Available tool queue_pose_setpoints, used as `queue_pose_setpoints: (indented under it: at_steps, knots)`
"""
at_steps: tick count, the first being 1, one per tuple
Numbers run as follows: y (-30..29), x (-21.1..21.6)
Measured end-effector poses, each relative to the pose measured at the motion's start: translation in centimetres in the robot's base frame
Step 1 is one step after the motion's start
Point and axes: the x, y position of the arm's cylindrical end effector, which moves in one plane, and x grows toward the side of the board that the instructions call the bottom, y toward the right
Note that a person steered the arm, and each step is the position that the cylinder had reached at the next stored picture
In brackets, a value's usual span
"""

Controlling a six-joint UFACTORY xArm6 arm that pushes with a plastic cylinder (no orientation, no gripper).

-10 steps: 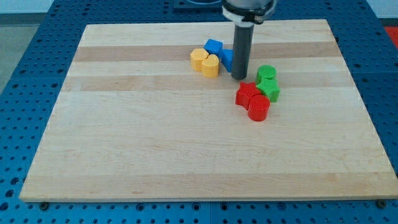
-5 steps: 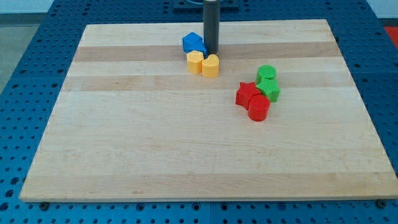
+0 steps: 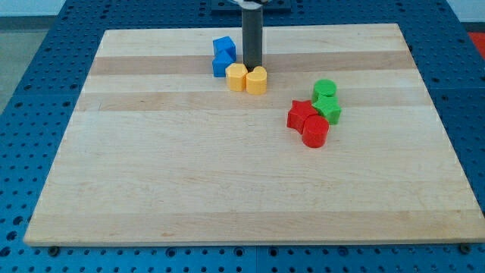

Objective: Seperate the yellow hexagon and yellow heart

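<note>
Smooth wooden board (image 3: 189,174), chunky plastic blocks.
No claw, only my tip (image 3: 251,67), just above yellow hexagon (image 3: 237,77) touching yellow heart (image 3: 257,80); 2 blue blocks (image 3: 223,56) at left.

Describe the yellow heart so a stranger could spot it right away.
On the wooden board, look near the view's top edge, just below my tip. Two yellow blocks touch there. The yellow heart is the right one, darker and notched on top, unlike the paler yellow hexagon.
</note>
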Motion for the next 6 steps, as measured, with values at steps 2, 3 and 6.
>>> queue_pose_setpoints:
  at_steps: [2, 3, 6]
  knots:
    - [-0.3, 4.1]
    - [-0.3, 5.3]
    - [1.8, 8.2]
